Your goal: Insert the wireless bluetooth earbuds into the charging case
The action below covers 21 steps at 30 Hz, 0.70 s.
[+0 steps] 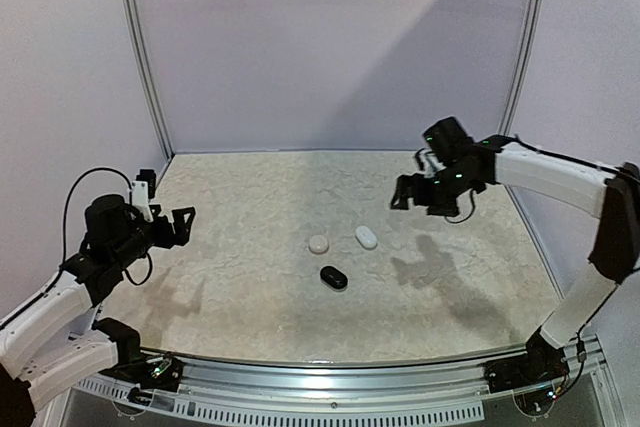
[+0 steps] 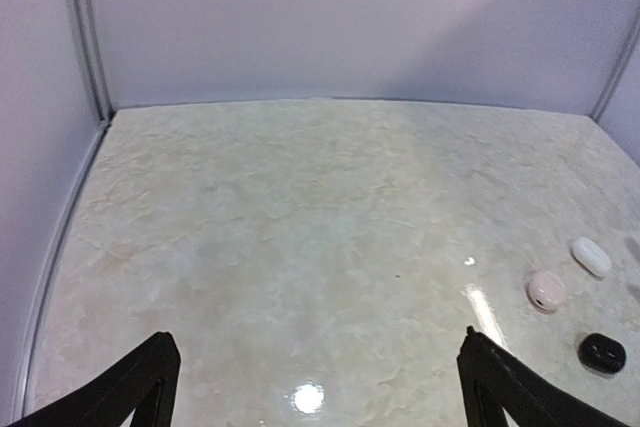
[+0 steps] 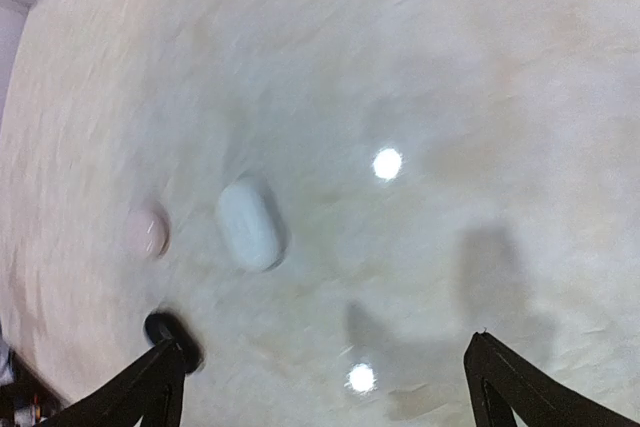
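Observation:
Three closed pebble-like cases lie mid-table: a white oval one, a pale pink round one and a black one. No earbuds show in any view. My left gripper is open and empty, held above the table's left side, far from the cases. Its wrist view shows the white case, pink case and black case at the right edge. My right gripper is open and empty, raised up and to the right of the cases. Its blurred wrist view shows the white case, pink case and black case.
The marbled tabletop is enclosed by pale walls at the back and both sides, with a metal rail along the near edge. The shadow of the right arm falls on the table to the right of the cases.

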Motion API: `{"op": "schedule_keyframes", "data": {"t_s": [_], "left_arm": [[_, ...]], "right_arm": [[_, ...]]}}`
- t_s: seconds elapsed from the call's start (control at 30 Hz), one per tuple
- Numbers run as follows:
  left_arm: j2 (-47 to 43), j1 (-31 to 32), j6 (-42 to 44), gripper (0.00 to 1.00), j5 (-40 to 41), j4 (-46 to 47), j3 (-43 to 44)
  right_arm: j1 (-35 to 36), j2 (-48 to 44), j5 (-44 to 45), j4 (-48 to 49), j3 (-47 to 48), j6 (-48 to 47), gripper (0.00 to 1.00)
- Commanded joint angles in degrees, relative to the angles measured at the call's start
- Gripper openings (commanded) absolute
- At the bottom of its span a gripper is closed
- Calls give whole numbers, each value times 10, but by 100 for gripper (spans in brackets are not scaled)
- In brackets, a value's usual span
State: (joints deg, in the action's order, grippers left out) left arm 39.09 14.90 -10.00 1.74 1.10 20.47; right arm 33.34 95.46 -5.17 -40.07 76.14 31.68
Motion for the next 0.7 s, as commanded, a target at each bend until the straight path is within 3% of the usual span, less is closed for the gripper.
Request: {"op": "schedule_keyframes", "data": {"t_s": [0.0, 0.17, 0.23, 0.37, 0.5, 0.67], "left_arm": [[3, -61, -26, 99, 36, -5, -8], [10, -133, 56, 99, 27, 33, -17], [17, -155, 94, 99, 27, 43, -26], [26, -206, 63, 99, 19, 34, -38], [41, -241, 52, 99, 0, 29, -43], [59, -272, 60, 99, -44, 30, -42]], "right_arm": [[-90, -134, 196, 134, -157, 19, 99], [-117, -321, 445, 354, -395, -26, 99], [-121, -373, 498, 455, -472, -66, 99], [-121, -432, 566, 590, -569, -118, 99], [-121, -428, 650, 500, -553, -25, 99], [-121, -370, 721, 280, -468, 156, 99]]}}
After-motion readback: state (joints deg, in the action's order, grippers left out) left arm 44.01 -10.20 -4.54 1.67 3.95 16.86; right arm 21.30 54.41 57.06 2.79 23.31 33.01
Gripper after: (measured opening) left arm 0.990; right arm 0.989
